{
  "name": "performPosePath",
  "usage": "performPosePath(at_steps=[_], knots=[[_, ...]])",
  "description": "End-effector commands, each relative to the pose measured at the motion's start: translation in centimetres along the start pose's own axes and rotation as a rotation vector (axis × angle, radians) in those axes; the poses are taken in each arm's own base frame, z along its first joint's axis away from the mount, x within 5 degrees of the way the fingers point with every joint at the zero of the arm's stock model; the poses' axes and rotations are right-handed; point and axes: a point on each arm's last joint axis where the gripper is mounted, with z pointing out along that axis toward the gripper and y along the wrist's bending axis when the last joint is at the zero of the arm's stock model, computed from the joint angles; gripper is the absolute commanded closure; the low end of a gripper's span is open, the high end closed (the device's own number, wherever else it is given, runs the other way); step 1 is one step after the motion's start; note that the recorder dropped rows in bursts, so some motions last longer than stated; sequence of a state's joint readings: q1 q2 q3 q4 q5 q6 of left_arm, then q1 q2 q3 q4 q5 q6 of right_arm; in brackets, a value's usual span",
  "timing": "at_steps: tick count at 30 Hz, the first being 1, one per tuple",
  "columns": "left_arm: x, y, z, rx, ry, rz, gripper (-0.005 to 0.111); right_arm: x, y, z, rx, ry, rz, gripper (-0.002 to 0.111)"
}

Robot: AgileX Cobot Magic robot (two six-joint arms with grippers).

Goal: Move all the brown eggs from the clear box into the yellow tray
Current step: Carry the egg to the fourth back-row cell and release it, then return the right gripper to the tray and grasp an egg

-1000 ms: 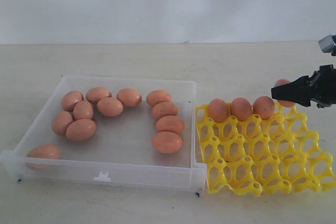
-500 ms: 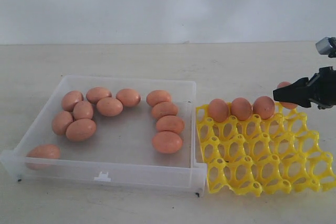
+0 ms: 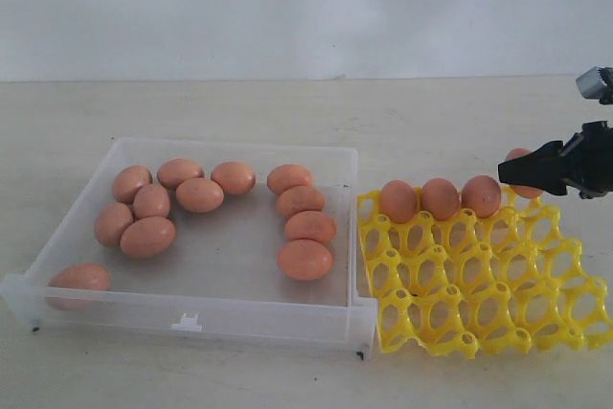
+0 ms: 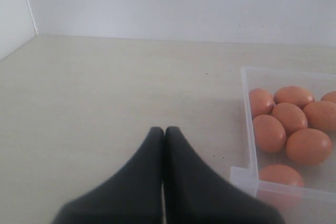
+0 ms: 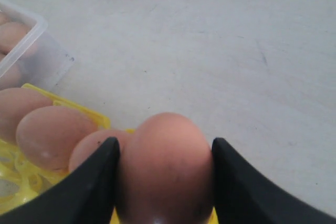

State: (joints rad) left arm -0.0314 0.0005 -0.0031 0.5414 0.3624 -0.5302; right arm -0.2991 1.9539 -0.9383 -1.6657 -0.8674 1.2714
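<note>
Several brown eggs lie loose in the clear box, in a cluster at its left and a column at its right. Three more eggs sit in the back row of the yellow tray. My right gripper is shut on a further brown egg and holds it just above the right end of that back row, beside the third egg. My left gripper is shut with nothing in it, over bare table beside the box's outer wall.
The yellow tray's front rows of cups hold nothing. One egg lies alone in the box's front left corner. Bare light tabletop runs behind the box and tray up to a white wall.
The right gripper has stayed almost still with its egg over the tray's back row. The eggs in the box and tray have not moved.
</note>
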Motion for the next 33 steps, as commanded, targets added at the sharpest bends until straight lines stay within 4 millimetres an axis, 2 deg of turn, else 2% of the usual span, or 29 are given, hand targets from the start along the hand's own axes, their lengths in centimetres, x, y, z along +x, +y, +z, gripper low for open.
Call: performPosePath(at_steps=[1,17,22,33], knots=[[0.06,-0.01,0.03,0.0,-0.001,0.005,0.111,-0.04,-0.02,0.1,0.002,-0.003,0.006,0.066],[0.06,-0.01,0.03,0.0,-0.001,0.005,0.111,0.01,-0.28,0.14,0.036,0.004,0.042,0.066],[0.06,-0.01,0.03,0.0,-0.001,0.005,0.111,-0.18,-0.48,0.13,0.057,-0.018,0.092,0.05],[0.06,-0.01,0.03,0.0,-0.001,0.005,0.111,-0.24,-0.75,0.11,0.085,-0.02,0.059,0.052]])
